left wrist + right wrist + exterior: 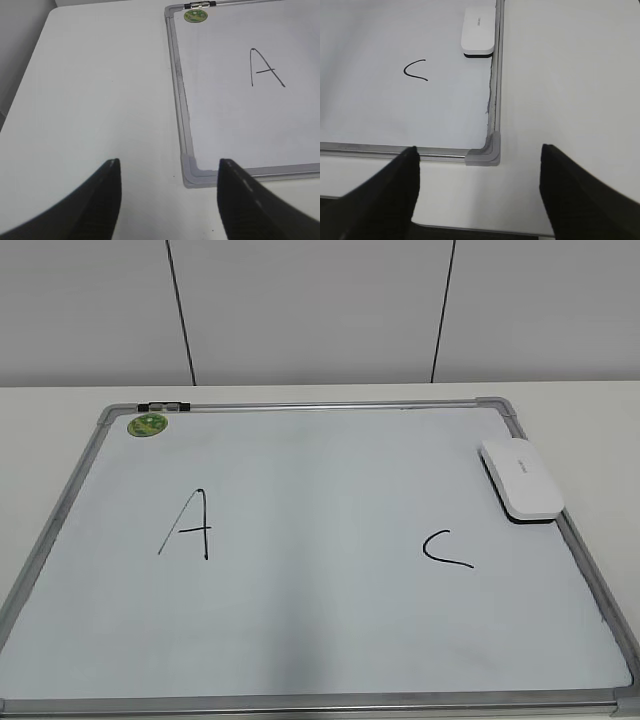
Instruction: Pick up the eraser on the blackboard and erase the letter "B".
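Observation:
The blackboard (320, 640) is a white board in a silver frame, lying flat on the table. The white eraser (520, 478) lies on its right edge, dark underside down; it also shows in the right wrist view (478, 30). A black "A" (188, 525) and a black "C" (446, 548) are on the board. No letter "B" shows between them. My left gripper (167, 165) is open and empty over the table by the board's near left corner. My right gripper (479, 150) is open and empty by the near right corner (486, 152).
A small round green magnet (147, 424) sits at the board's far left corner, next to a black clip (163, 406) on the frame. White table (100, 90) lies left of the board and right of it (570, 75). A grey wall stands behind.

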Controlling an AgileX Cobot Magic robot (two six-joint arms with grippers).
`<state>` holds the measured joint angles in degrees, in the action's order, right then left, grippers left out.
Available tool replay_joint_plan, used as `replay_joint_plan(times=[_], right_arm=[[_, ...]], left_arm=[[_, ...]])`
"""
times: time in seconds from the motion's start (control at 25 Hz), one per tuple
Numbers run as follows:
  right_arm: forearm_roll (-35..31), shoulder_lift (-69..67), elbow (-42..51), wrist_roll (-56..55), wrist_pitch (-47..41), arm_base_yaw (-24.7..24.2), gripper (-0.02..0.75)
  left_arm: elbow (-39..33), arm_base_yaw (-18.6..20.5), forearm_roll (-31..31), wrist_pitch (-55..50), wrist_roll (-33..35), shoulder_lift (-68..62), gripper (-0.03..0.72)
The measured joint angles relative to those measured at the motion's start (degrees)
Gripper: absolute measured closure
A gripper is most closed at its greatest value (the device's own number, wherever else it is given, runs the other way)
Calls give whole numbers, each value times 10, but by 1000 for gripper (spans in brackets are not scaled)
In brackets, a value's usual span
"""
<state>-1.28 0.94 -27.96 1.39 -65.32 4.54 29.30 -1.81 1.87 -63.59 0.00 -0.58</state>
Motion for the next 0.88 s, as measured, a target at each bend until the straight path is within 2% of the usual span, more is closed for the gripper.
replay_joint_plan(times=[0.88], right_arm=[[0, 0, 0, 0, 0, -1, 183]], left_arm=[[0, 0, 1, 0, 0, 0, 253]])
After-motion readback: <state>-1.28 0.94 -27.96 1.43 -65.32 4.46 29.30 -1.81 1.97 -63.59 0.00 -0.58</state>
